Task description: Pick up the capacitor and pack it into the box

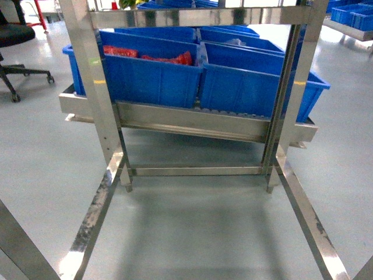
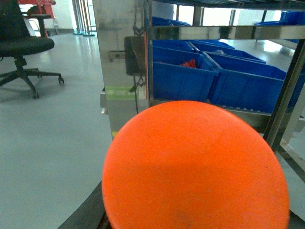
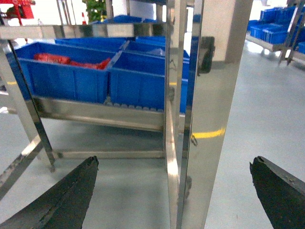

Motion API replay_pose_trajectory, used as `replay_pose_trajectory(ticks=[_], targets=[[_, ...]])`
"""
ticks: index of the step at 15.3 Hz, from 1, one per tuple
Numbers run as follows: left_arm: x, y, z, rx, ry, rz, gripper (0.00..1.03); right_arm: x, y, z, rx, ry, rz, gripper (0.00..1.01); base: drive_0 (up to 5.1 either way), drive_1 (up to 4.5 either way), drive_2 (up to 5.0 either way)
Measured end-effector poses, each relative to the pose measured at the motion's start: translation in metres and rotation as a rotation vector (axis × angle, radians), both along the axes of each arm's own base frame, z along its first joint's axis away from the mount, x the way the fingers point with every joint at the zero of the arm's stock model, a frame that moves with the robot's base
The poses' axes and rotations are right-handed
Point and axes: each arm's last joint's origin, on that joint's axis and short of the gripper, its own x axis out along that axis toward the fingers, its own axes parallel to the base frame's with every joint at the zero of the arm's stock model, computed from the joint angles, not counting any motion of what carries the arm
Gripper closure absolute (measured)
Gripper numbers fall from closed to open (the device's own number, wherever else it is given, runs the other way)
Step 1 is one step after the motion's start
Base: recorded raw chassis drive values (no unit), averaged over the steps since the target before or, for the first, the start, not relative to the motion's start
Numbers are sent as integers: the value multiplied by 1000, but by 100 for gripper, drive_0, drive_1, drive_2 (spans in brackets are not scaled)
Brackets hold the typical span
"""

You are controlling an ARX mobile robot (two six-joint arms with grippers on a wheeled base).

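Floor (image 1: pixel 192 227) of smooth pale grey fills the lower half of the head view, glossy enough to catch soft reflections. A stainless steel rack (image 1: pixel 105 125) stands on it, its two uprights rising past the top of the frame and long rails running back along the ground on either side. On the rack's low shelf sit blue plastic bins (image 1: pixel 157 79) side by side; the left one holds red items (image 1: pixel 166 58) too small to make out, the right one looks dark inside. More blue bins (image 1: pixel 349 14) rest on another shelf far right. A black office chair (image 1: pixel 17 49) stands on castors at the far left of the room.

Neither arm shows in the head view. In the right wrist view the right gripper (image 3: pixel 176 191) faces the rack's upright, its two dark fingers (image 3: pixel 66 195) spread wide at the bottom corners with nothing between them. In the left wrist view a round orange disc (image 2: pixel 195 167) fills the foreground and hides the left gripper, so its opening cannot be judged. The pink box and any capacitor do not appear in these views.
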Motion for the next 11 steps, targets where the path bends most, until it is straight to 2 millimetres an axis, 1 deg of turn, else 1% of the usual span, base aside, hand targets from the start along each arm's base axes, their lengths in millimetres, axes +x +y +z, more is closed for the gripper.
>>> replay_pose_trajectory(ticks=[11], targets=[[0,0,0,0,0,1,59,0,0,0,0,1,0,3,0,0,0]])
